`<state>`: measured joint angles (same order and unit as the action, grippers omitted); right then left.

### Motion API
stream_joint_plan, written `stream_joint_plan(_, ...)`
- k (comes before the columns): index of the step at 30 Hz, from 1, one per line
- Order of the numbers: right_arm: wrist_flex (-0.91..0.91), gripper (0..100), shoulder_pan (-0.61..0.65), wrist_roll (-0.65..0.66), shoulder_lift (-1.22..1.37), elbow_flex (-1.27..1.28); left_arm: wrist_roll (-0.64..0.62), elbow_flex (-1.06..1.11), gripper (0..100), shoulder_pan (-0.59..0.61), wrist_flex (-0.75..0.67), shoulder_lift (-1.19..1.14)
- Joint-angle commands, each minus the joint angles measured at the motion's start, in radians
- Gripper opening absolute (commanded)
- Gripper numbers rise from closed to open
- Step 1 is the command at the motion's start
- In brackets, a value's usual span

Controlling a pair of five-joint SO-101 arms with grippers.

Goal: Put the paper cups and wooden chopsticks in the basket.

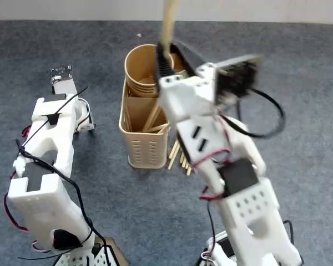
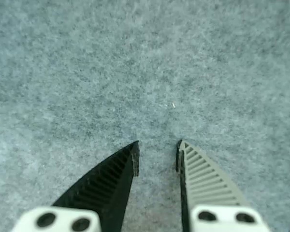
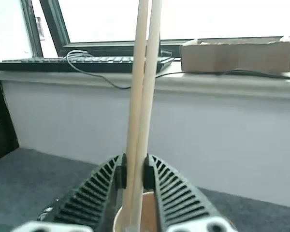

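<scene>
The right tool (image 3: 134, 171) is clamping a pair of chopsticks (image 3: 142, 72) between its ribbed fingers, gripping them low on their length. The two sticks are standing nearly upright and pressed side by side. They are pale, plain wood, smooth and straight, and they are running out past the top edge of the right wrist view. In the high view the same tool (image 1: 166, 52) is hanging over the basket (image 1: 147, 147) with the pair (image 1: 169, 22) pointing up above the cups (image 1: 141, 66).

The cups are brown paper, most of them nested into one stack, with another beside it. They are standing upright in the far end of the basket with the top rim rising above its wall. The basket is a tall, cream plastic box with slotted sides, sitting on the grey, felt-like bench (image 1: 299, 111) between the two arms. More chopsticks (image 1: 152, 119) are leaning inside it in front of the cups. A few loose sticks (image 1: 180, 158) are lying on the bench just beside the basket's near corner, on the right arm's side and partly under that arm.

The left tool (image 2: 157, 150) is resting on the bare bench with its fingers spread apart, one black and one grey, holding nothing, well apart from the basket.
</scene>
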<state>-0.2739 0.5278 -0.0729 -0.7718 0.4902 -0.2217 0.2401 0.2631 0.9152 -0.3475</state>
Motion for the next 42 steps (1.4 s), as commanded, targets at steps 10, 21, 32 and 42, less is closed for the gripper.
stream_joint_plan(10,0.028,0.9,0.031,-0.006,0.093,0.223,0.064,-0.001,16,-0.018,-0.032,0.012)
stream_joint_plan(21,-0.321,23.2,0.096,0.068,0.093,-0.001,0.064,-0.001,16,-0.018,-0.032,0.012)
stream_joint_plan(32,-0.797,20.9,-0.047,0.091,0.093,-0.633,0.066,0.001,16,-0.018,-0.032,0.012)
stream_joint_plan(42,-0.852,20.9,-0.437,-0.055,0.263,-0.200,0.066,0.002,16,-0.019,-0.031,0.012)
